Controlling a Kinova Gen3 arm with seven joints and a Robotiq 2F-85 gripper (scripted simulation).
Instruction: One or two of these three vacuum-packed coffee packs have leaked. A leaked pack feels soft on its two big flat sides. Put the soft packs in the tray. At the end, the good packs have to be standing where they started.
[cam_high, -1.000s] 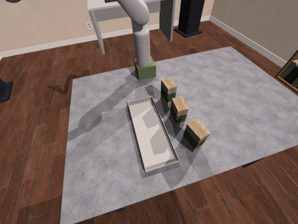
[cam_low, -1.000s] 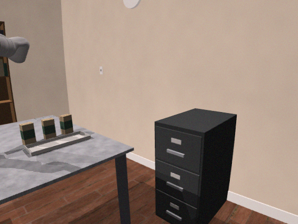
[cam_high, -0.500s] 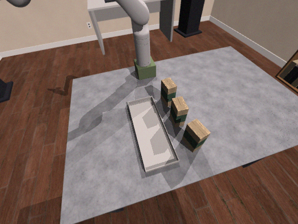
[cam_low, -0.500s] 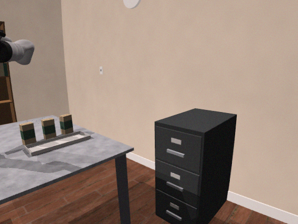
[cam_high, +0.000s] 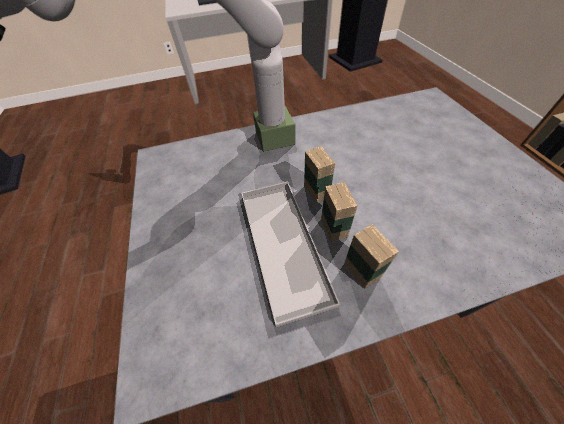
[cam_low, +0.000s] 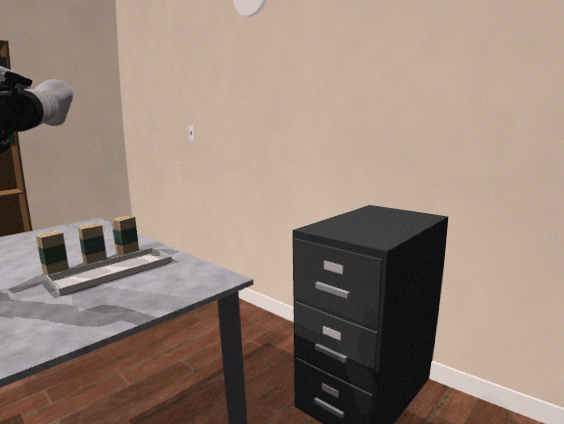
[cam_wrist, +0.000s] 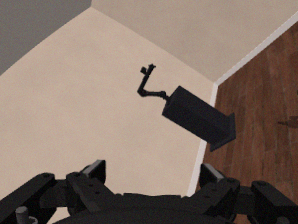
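Open, empty hand (cam_wrist: 148, 192) low in view, beige wall (cam_wrist: 100, 96), dark box (cam_wrist: 198, 117), wood floor (cam_wrist: 262, 110) beyond.

even, moderately bright light fills all three views, with no glare or hot spots. on the grey tabletop (cam_high: 200, 350) several overlapping shadows of the arm (cam_high: 270, 85) fan out toward the near left, in two or three strengths of grey, so light comes from more than one source high up behind the arm. angular patches of shadow cross the white tray (cam_high: 260, 250) floor. each coffee pack (cam_high: 372, 255) throws a short soft shadow toward the tray. edges look slightly jagged and soft throughout; the wrist view is coarsest, its dark claw (cam_wrist: 147, 219) housing nearly featureless. straight lines stay straight at the edges.
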